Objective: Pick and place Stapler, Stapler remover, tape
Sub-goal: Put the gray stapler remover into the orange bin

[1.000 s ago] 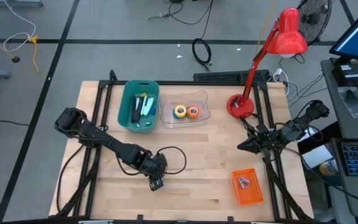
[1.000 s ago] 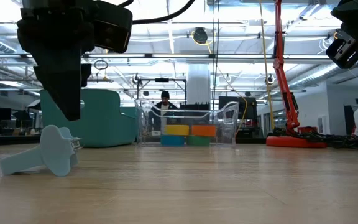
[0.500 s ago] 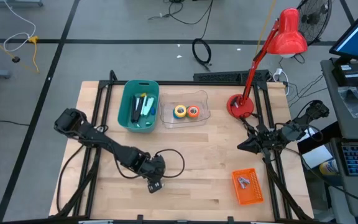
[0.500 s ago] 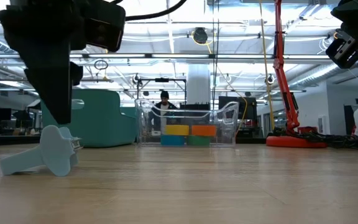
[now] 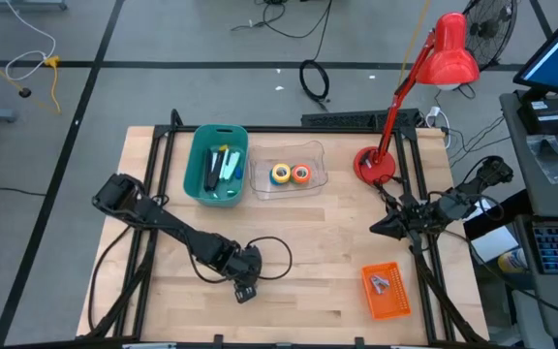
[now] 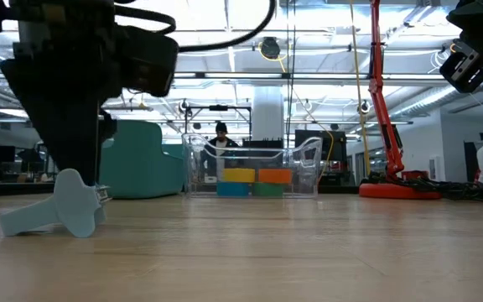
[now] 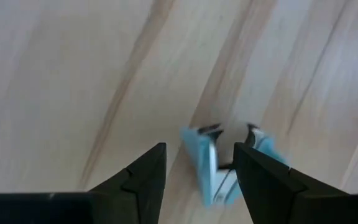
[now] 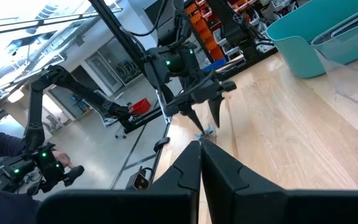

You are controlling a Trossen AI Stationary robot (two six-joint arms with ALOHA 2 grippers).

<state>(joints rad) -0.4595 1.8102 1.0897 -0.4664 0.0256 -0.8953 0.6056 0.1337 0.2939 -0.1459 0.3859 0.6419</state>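
A light blue staple remover point(image 6: 57, 204) lies flat on the wooden table near its near edge. My left gripper point(image 7: 197, 165) is open and points down over it, one finger on each side of the remover point(image 7: 213, 165); in the high view the gripper point(image 5: 245, 289) hides it. Whether a finger touches it, I cannot tell. The tape rolls point(image 5: 290, 174) sit in a clear tray point(image 5: 260, 179); in the low view yellow point(image 6: 239, 175) lies on blue and orange point(image 6: 275, 175) on green. My right gripper point(image 5: 376, 228) is shut, held above the table's right side.
A teal bin point(image 5: 216, 165) with a dark and a yellow-green item stands beside the clear tray near the far edge. A red desk lamp point(image 5: 376, 165) stands at the far right. An orange basket point(image 5: 386, 291) holding a small metal item sits near the right near corner.
My left gripper has moved a little toward the table's near edge and come down over the staple remover. The remover has stayed where it was.
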